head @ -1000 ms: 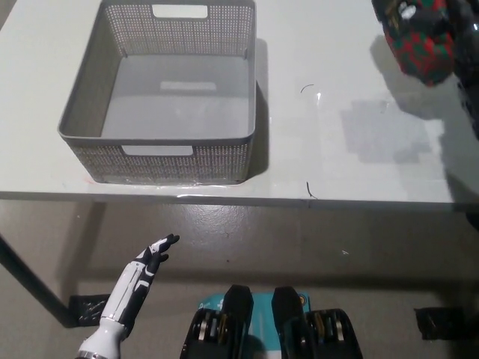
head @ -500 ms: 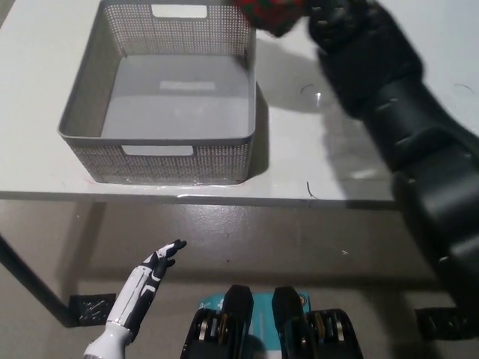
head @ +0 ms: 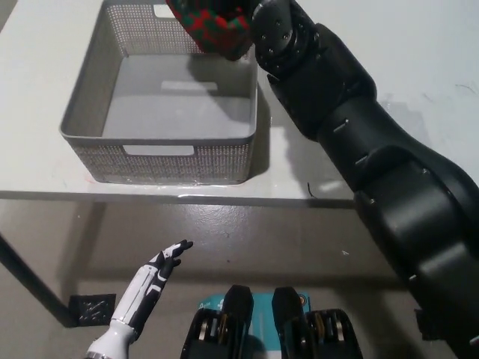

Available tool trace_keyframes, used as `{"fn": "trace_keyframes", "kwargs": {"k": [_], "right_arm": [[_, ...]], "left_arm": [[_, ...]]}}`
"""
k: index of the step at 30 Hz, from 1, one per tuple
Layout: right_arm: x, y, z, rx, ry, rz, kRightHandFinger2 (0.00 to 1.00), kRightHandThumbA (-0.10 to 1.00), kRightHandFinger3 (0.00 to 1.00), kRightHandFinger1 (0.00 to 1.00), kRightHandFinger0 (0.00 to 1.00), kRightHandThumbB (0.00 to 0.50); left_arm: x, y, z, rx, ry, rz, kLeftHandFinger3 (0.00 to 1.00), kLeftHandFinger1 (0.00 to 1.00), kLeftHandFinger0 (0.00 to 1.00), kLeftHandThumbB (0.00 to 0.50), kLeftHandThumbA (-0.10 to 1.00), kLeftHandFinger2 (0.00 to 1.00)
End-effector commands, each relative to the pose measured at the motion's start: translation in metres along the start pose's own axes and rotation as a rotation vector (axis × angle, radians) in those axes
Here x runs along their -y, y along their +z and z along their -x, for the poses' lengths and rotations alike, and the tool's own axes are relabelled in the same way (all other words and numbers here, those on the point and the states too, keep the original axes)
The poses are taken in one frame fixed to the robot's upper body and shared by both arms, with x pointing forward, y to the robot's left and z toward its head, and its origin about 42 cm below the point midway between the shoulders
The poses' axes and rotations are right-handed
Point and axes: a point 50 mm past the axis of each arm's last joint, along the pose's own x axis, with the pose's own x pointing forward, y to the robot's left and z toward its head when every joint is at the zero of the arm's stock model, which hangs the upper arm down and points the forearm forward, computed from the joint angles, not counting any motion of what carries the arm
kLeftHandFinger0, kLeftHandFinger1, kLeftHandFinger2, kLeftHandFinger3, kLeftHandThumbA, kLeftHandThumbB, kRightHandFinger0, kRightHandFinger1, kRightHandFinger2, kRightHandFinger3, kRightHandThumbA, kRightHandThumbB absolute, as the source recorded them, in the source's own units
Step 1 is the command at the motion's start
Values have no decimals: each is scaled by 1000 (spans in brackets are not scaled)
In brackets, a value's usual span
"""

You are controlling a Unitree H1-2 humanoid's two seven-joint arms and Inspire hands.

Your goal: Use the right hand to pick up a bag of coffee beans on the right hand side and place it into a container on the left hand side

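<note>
Over basket (head: 161, 138) far rim: right hand (head: 273, 30) clamped on coffee bag (head: 213, 22); bag's axis unclear.

The black right arm (head: 359, 149) is stretched diagonally up-left, its black right hand (head: 269, 26) clamped on a load. The white left hand (head: 161, 265) is held low, fingers extended.

Red-and-green patterned coffee bean bag (head: 213, 26), soft and bunched, hangs above the far right corner of the grey mesh container (head: 90, 97), an open-topped rectangular basket with cut-out handles, upright and bare inside, standing on the left part of the white table near its front edge.
</note>
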Motion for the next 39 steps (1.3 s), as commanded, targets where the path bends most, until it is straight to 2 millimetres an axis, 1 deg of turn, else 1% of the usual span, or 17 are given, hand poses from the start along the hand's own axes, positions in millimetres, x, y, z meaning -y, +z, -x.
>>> {"fn": "trace_keyframes", "kwargs": {"k": [1, 3, 5, 7, 12, 20, 22, 23, 25, 27, 29, 30, 33, 36, 37, 38, 39], "right_arm": [[34, 35, -12, 8, 67, 135, 1000, 732, 1000, 1000, 1000, 382], [37, 30, -12, -35, 126, 215, 1000, 928, 1000, 1000, 1000, 483], [42, 19, -10, -53, 145, 201, 1000, 958, 1000, 1000, 1000, 497], [46, 12, -9, -60, 146, 196, 1000, 983, 1000, 1000, 1000, 500], [56, -4, -6, -86, 133, 201, 1000, 1000, 1000, 1000, 1000, 450], [75, -19, -2, -84, 107, 184, 1000, 1000, 1000, 1000, 1000, 456], [88, -24, 4, -43, 77, 118, 1000, 998, 1000, 1000, 1000, 421], [101, -27, 9, -9, 49, 97, 1000, 1000, 1000, 1000, 1000, 455], [124, -27, 22, 52, -6, 58, 1000, 1000, 1000, 1000, 1000, 427], [147, -28, 44, 133, -75, 20, 1000, 1000, 1000, 1000, 1000, 366], [164, -32, 70, 204, -134, -31, 1000, 1000, 1000, 1000, 1000, 361], [174, -35, 94, 242, -189, -82, 1000, 1000, 1000, 1000, 1000, 394], [184, -49, 159, 357, -288, -192, 1000, 1000, 1000, 1000, 1000, 340], [172, -62, 212, 447, -369, -287, 1000, 1000, 1000, 1000, 1000, 354], [150, -72, 249, 503, -414, -322, 1000, 1000, 1000, 1000, 1000, 369], [133, -77, 269, 525, -424, -342, 1000, 1000, 1000, 1000, 1000, 346], [129, -77, 273, 532, -424, -348, 1000, 1000, 1000, 1000, 1000, 347]], "left_arm": [[-8, 10, -6, 32, -12, -3, 1000, 1000, 1000, 244, 1000, 1000], [-8, 10, -7, 35, -19, -15, 1000, 1000, 1000, 247, 1000, 1000], [-10, 11, -8, 37, -28, -30, 1000, 1000, 1000, 259, 1000, 1000], [-10, 13, -10, 40, -35, -38, 1000, 1000, 1000, 271, 1000, 1000], [-11, 14, -11, 38, -48, -53, 1000, 1000, 1000, 268, 1000, 1000], [-10, 16, -17, 45, -71, -95, 1000, 1000, 1000, 267, 1000, 1000], [-10, 17, -18, 51, -75, -101, 1000, 1000, 1000, 259, 1000, 1000], [-11, 18, -19, 53, -81, -103, 1000, 1000, 1000, 255, 1000, 1000], [-12, 19, -19, 51, -78, -88, 1000, 1000, 1000, 274, 1000, 1000], [-13, 19, -20, 54, -77, -85, 1000, 1000, 1000, 276, 1000, 1000], [-14, 20, -20, 56, -75, -93, 1000, 1000, 1000, 262, 1000, 1000], [-16, 21, -20, 55, -73, -102, 1000, 1000, 1000, 267, 1000, 1000], [-20, 23, -20, 60, -66, -116, 1000, 1000, 1000, 266, 1000, 1000], [-21, 23, -22, 66, -60, -106, 1000, 1000, 1000, 261, 1000, 1000], [-20, 22, -21, 63, -62, -107, 1000, 1000, 1000, 261, 1000, 1000], [-20, 22, -23, 68, -61, -103, 1000, 1000, 1000, 252, 1000, 1000], [-20, 21, -25, 71, -59, -101, 1000, 1000, 1000, 250, 1000, 1000]]}}
